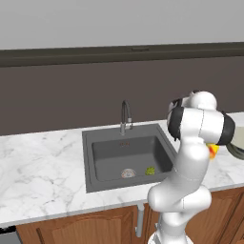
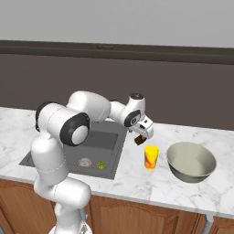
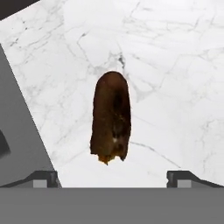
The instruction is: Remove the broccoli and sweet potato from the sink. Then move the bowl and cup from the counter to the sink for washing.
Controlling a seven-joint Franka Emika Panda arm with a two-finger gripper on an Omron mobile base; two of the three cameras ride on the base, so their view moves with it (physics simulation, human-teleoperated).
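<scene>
The sweet potato (image 3: 111, 118), a dark brown oval lump, is just below my gripper (image 2: 144, 132) over the white marble counter (image 2: 137, 178), right of the sink (image 2: 107, 137). My gripper (image 3: 113, 175) is open, its fingertips (image 3: 43, 177) wide apart and clear of the sweet potato (image 2: 139, 140). I cannot tell whether it rests on the marble. The yellow-green broccoli (image 1: 149, 170) lies in the sink (image 1: 109, 157) beside the drain (image 1: 127, 173); the broccoli (image 2: 101, 165) is near the basin's front wall. The yellow cup (image 2: 151, 156) and grey-green bowl (image 2: 191, 161) stand right of the gripper.
A curved chrome faucet (image 1: 125, 116) rises behind the sink. A dark backsplash wall (image 2: 183, 91) runs along the counter's rear edge. Wooden cabinet doors (image 2: 137, 215) sit below the worktop. Marble (image 1: 43, 162) stretches left of the sink.
</scene>
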